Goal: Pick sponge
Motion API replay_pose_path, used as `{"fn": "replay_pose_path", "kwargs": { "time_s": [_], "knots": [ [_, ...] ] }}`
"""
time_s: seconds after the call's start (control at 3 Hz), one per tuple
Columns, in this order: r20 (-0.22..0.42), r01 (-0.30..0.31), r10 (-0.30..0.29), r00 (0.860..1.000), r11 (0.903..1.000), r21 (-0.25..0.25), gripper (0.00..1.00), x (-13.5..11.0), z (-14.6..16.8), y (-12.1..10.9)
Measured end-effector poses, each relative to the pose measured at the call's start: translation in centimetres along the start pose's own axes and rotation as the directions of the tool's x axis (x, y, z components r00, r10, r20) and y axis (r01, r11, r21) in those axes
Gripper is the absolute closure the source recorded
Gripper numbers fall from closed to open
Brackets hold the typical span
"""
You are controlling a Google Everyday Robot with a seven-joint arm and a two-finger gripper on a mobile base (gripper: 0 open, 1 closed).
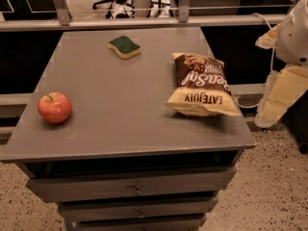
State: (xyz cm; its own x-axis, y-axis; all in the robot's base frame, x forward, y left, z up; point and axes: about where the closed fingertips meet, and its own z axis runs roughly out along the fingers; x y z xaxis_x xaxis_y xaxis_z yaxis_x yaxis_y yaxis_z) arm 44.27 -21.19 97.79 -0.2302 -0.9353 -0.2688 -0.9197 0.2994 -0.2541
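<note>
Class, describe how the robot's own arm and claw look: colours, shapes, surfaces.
The arm has a rounded white shell above boxy, cream-yellow segments. The claw, hanging off the right side of the table, is the same pale cream, blunt and tapered.
</note>
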Motion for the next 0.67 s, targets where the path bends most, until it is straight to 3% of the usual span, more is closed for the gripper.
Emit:
{"fn": "replay_pose_path", "kwargs": {
  "time_s": [0.33, 0.67],
  "knots": [
    [0.123, -0.07, 0.069, 0.99, 0.9975, 0.004, 0.0, -0.9, 1.6, -1.6],
    [0.302, -0.149, 0.142, 0.943, 0.9889, -0.001, 0.0, -3.5, 4.2, -5.4]
  ]
}}
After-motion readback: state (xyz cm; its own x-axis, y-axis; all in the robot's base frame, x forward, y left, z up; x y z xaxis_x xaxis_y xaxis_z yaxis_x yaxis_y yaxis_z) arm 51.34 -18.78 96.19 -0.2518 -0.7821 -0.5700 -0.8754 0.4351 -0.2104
